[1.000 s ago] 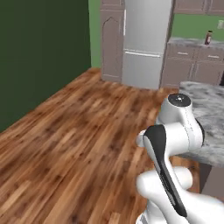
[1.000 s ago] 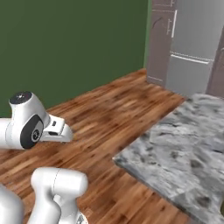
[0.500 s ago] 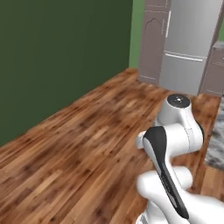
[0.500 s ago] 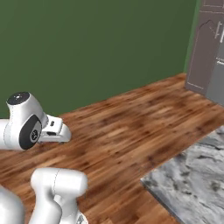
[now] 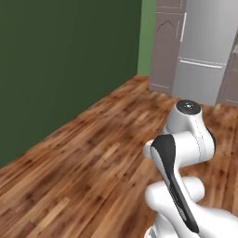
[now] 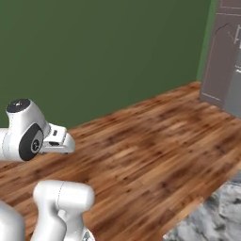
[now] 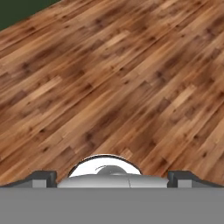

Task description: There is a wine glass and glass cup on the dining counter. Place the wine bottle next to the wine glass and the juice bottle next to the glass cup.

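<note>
Hand view looks down on glossy brown plank floor (image 7: 131, 78) with dark knots; the end effector (image 7: 112, 177) shows two dark finger tips (image 7: 41, 177) set wide apart with nothing between them. Left base view has the smooth white arm (image 5: 186, 139) folded before a flat dark green wall (image 5: 65, 65) and a tall brushed-steel fridge (image 5: 204, 51). Right base view catches a corner of the grey-white marbled table (image 6: 212, 221) at lower right, its veined stone meeting the wood floor.
</note>
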